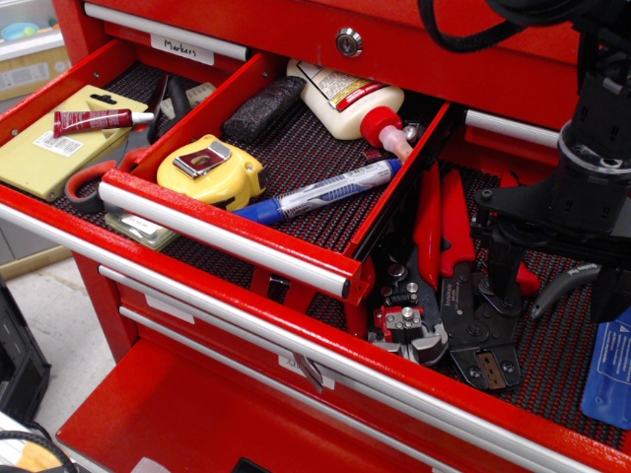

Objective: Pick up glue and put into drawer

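One slim dk-red glue [95, 120] tube, flat on yellow pad [61, 153].

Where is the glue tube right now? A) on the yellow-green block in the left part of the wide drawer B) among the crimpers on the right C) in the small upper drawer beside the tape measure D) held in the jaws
A: the small dark-red glue tube lies on the yellow-green block at the left, apart from the tape measure and the gripper at far right.
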Available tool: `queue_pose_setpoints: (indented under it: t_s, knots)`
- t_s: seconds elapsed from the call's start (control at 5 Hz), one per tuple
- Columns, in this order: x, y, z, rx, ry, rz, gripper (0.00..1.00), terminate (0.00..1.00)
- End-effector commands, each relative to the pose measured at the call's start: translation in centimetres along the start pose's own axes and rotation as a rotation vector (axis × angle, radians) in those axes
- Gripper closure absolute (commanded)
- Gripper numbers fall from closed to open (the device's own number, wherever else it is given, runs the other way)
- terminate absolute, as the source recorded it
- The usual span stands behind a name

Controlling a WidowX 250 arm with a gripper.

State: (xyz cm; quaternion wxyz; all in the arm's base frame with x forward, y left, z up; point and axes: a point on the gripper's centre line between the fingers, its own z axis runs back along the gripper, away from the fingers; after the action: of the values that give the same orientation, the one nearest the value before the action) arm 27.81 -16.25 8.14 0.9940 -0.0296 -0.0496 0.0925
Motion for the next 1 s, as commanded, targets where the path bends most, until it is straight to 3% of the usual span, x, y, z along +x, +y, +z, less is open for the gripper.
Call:
queue_pose_setpoints:
  t_s: [0.0, 0.2, 0.6, 0.8]
  knots:
    - [0.0, 0.0, 0.0, 0.0, 0.0, 0.0, 0.0, 0.0]
    - [0.8, 4.8, 2.2, 0.106, 0.03, -0.104, 0.0, 0.0]
    - [3.5, 12.9, 11.4, 0.348, 0.119, -0.332, 0.0, 0.0]
    - [4.2, 17.3, 12.3, 0.416, 0.077, -0.442, 0.0, 0.0]
